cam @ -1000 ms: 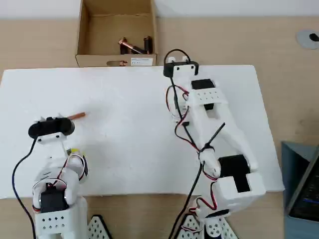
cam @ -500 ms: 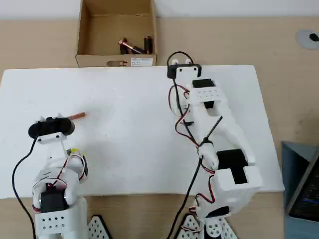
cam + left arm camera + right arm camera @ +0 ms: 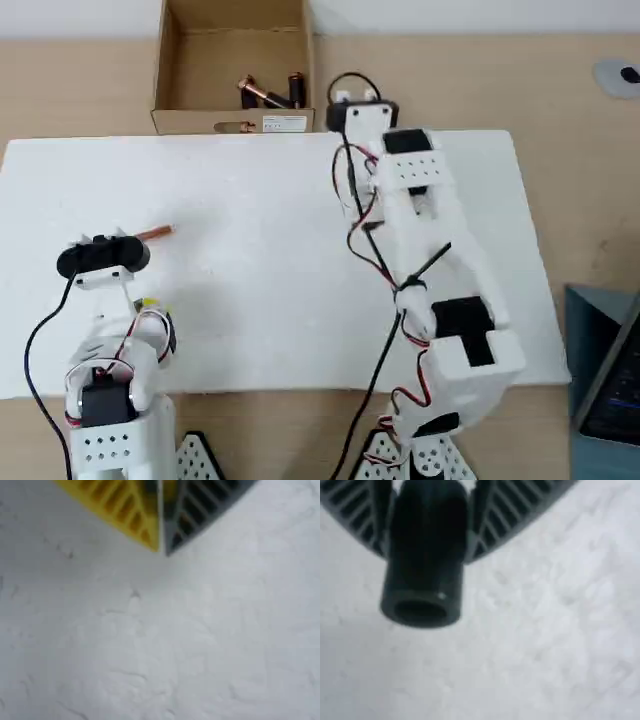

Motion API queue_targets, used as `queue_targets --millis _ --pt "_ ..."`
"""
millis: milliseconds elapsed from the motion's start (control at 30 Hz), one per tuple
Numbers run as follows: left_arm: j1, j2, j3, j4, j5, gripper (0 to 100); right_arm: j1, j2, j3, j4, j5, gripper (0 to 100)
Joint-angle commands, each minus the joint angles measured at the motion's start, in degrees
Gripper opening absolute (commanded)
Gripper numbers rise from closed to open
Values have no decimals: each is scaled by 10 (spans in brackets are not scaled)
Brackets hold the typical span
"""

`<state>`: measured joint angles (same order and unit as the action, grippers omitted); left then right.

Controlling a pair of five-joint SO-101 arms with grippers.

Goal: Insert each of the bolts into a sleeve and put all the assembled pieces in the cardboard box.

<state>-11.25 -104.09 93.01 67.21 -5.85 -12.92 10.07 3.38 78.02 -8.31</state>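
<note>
Left arm: the left gripper (image 3: 161,547) is held low over the white foam board (image 3: 260,260), its yellow and black fingers shut tip to tip on nothing; no shift is seen over the last 1 s.
Loose bolt: 1 slim copper-coloured bolt (image 3: 154,233) lies flat just beside that arm's wrist, unmoved. Its long axis slants near-left to far-right; the head end cannot be told.
Right arm: the right gripper (image 3: 426,550) is clamped on a black cylindrical sleeve (image 3: 422,590).
Sleeve axis: it runs along the fingers, with the open bore past their tips, facing the board.
Change: within 1 s the right wrist was drawn back slightly, then pushed out to the board's far edge.
Meaning: the sleeve has probably just been picked up, and no bolt is seen in the bore.
Box: assembled pieces (image 3: 270,92) lie in the brown cardboard box (image 3: 195,121); a second bolt (image 3: 235,127) rests at its front wall.
</note>
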Motion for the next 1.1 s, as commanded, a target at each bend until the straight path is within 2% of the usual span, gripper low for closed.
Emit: queue_targets --millis 0,567,833,1067 --pt "-2 -4 -3 -11 -4 2 2 -78 -67 54 -3 9" --pt "-7 -4 -3 -9 -3 2 7 -402 -61 197 -5 9" --pt "-7 -4 -3 -8 -5 2 7 -603 124 159 -60 9" --pt "-7 -4 -7 -7 -2 2 7 -757 321 77 -62 9"
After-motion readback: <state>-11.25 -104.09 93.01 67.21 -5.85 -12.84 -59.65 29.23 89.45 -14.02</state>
